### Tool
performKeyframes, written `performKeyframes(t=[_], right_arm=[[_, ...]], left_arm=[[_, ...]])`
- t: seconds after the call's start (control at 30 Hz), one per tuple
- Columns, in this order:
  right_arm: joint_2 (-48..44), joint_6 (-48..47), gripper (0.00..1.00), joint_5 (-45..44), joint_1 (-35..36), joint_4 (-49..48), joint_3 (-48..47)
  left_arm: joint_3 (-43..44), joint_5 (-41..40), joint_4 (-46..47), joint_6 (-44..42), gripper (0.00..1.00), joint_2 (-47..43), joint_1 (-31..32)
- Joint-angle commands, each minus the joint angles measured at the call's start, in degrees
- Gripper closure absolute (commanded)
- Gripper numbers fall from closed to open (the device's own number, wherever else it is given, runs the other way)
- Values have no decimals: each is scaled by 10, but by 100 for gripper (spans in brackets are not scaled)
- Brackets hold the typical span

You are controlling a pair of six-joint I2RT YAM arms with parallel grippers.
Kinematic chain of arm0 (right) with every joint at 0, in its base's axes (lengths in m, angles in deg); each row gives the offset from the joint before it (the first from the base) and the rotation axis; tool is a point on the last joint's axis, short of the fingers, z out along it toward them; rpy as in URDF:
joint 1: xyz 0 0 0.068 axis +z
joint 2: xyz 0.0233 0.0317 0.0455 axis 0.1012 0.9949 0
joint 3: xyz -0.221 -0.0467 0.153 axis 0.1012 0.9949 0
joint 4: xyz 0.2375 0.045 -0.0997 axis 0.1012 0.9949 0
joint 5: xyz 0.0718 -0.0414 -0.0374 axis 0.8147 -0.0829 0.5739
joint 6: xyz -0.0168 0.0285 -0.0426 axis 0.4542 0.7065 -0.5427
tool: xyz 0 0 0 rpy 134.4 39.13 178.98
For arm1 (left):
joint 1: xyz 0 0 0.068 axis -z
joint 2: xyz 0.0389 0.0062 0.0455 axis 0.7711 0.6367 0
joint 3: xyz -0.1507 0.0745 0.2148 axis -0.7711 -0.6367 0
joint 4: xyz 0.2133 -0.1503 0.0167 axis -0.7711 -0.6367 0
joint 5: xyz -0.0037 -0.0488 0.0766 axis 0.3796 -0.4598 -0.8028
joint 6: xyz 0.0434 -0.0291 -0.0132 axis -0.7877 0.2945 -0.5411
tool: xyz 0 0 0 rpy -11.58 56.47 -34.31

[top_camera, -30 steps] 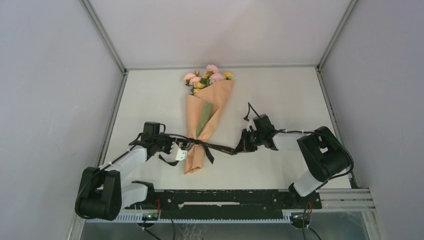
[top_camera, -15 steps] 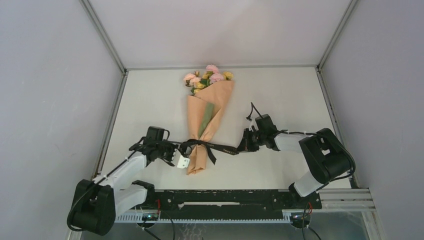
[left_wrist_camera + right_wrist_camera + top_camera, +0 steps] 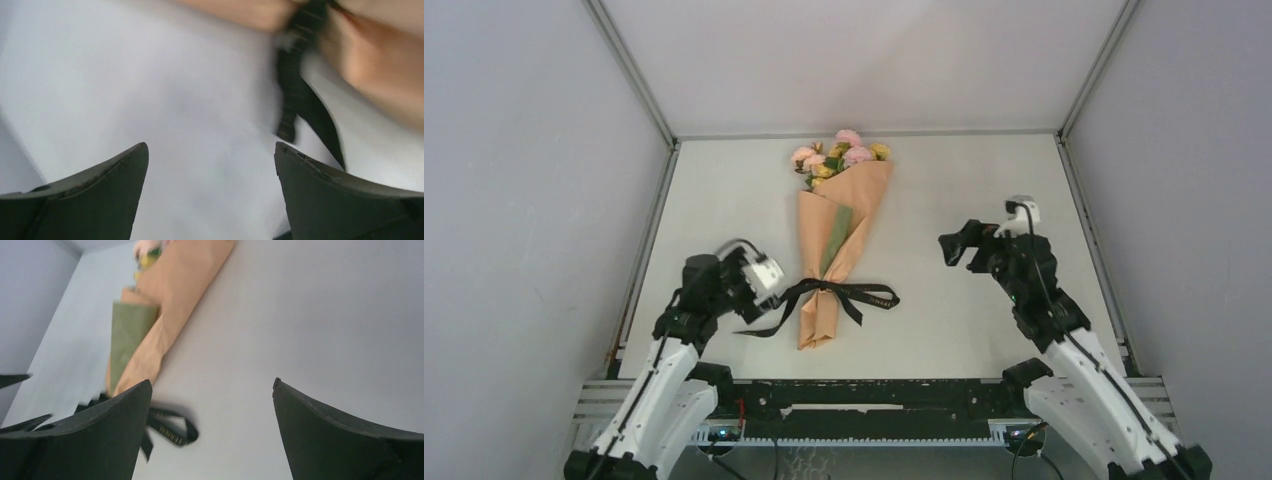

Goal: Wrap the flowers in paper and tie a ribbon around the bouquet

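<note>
Bouquet: lies flat on the counter at the centre of the overhead frame, wide end toward the top and narrow end toward the bottom.
Flowers: pink and yellow blooms stick out of the wide end.
Paper: peach-orange cone with an olive-green strip down its middle.
Ribbon: black, knotted round the narrow lower part of the cone. One loop with gold lettering runs right, a tail trails to the lower left, and a short one drops below the knot.
Left tool: left of the bouquet, jaws spread wide, holding nothing. A blurred ribbon tail lies ahead of it.
Right tool: right of the bouquet, well apart from the ribbon, jaws spread wide, empty.
</note>
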Motion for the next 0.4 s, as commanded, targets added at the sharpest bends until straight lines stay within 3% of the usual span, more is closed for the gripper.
performKeyframes(t=[0.0,0.13,0.23,0.37], right_arm=[[-78,-48,1,-193,-2,-4,46],[-106,-57,0,-261,-2,-29,83],[-110,-63,1,-272,-3,-47,107],[-118,-60,1,-284,-2,-60,130]], left_arm=[[-5,-137,226,469,0,-57,-81],[-49,-298,287,607,0,-110,-127],[-84,-340,300,629,0,-124,-137],[-92,-337,323,629,0,-126,-141]])
